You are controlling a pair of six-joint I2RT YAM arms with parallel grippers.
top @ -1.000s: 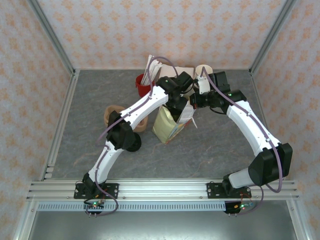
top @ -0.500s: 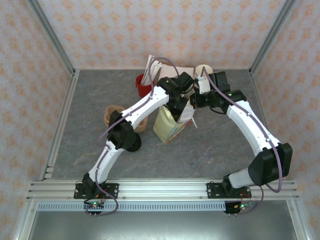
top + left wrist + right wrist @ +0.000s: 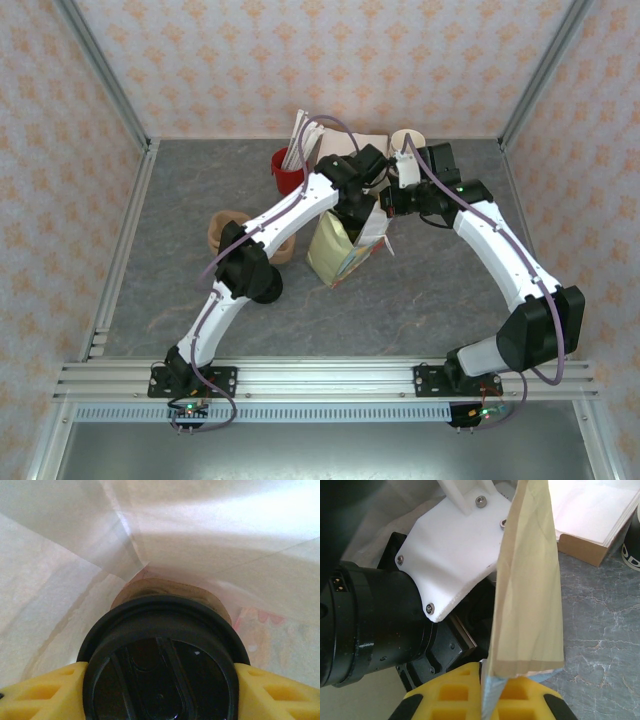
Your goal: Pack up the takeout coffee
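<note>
The takeout coffee (image 3: 162,650) is down inside the paper bag (image 3: 65,575), grasped at its black lid by the left gripper (image 3: 160,695). The right gripper (image 3: 490,692) is clenched on the bag's upper edge. The bag stands mid-table (image 3: 430,290).

- We log a grey marbled table (image 3: 430,290).
- A tan paper bag (image 3: 335,250) stands near its centre.
- Tan cardboard rings (image 3: 228,232) lie left of centre.
- Along the far edge we see a red cup (image 3: 284,172), a napkin box (image 3: 581,547) and cream cups (image 3: 405,138).
</note>
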